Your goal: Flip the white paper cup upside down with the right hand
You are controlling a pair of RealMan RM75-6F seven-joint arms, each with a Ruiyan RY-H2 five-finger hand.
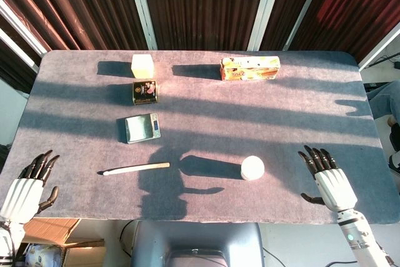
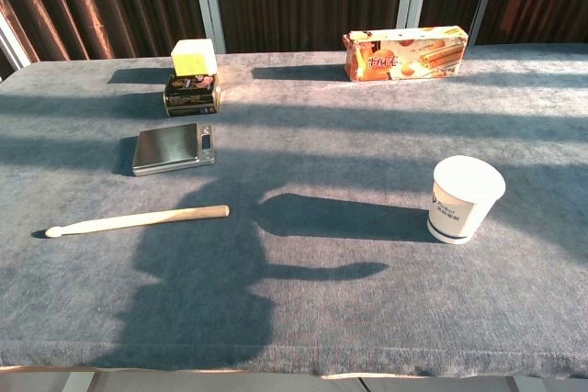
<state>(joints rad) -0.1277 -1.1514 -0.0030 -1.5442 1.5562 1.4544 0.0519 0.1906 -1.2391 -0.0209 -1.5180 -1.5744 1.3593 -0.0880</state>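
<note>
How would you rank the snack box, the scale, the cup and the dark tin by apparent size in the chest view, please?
1. Snack box
2. Cup
3. Scale
4. Dark tin

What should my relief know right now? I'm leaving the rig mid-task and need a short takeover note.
Left robot hand: open, holding nothing, at the near left table edge.
Right robot hand: open, holding nothing, near the right edge, apart from the cup.
White paper cup: standing upright, mouth up, on the table, near right of centre.
Done: nothing yet; cup untouched.
Left: reach with the right robot hand, grasp the cup, turn it over, set it down mouth-down.
</note>
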